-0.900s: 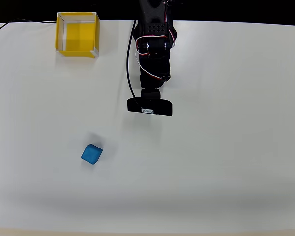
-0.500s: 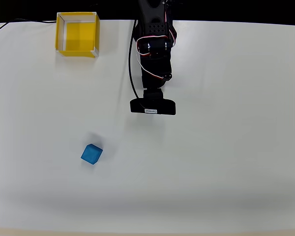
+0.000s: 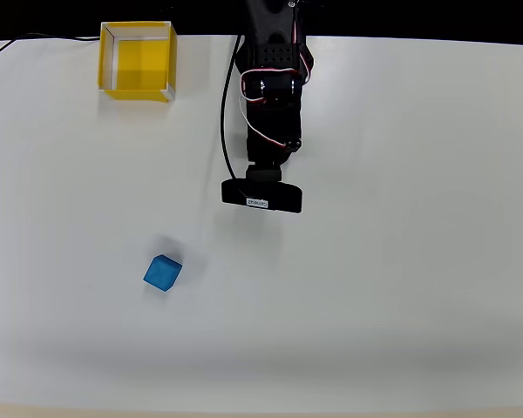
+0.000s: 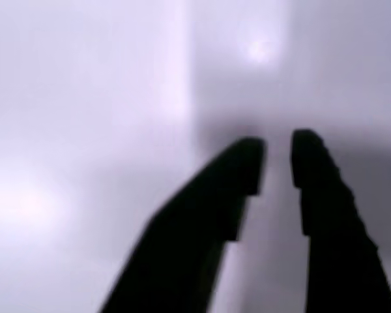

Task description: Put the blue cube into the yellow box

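Your arm (image 3: 268,96) reaches down from the top edge of the overhead view, black links with red and white wires looping along the side, and ends at a black bar-shaped camera module (image 3: 261,195) that covers the finger end from above. That module sits over bare white table (image 3: 401,261), roughly mid-width and a little above the middle of the picture.

Your blue cube (image 3: 162,273) rests on the table down and to the left of the arm's end, well apart from it, turned a bit so its corners point off-axis. Nothing touches it.

Your yellow box (image 3: 137,60) stands in the upper left, right by the table's far edge, open top facing up, yellow floor showing inside thin white-edged walls. It holds nothing. Cube and box are well apart, with the cube much lower in the overhead view and slightly to the right of the box.

Now the wrist view: your gripper (image 4: 275,156) shows as two dark fingers, blurred, tips parted by a narrow gap with pale table visible between them. They hold nothing. The left finger looks broad and stepped, the right one slimmer. Behind them you get soft grey-white surface with a couple of bright glare spots.

A black cable (image 3: 35,39) trails off at the top left edge.
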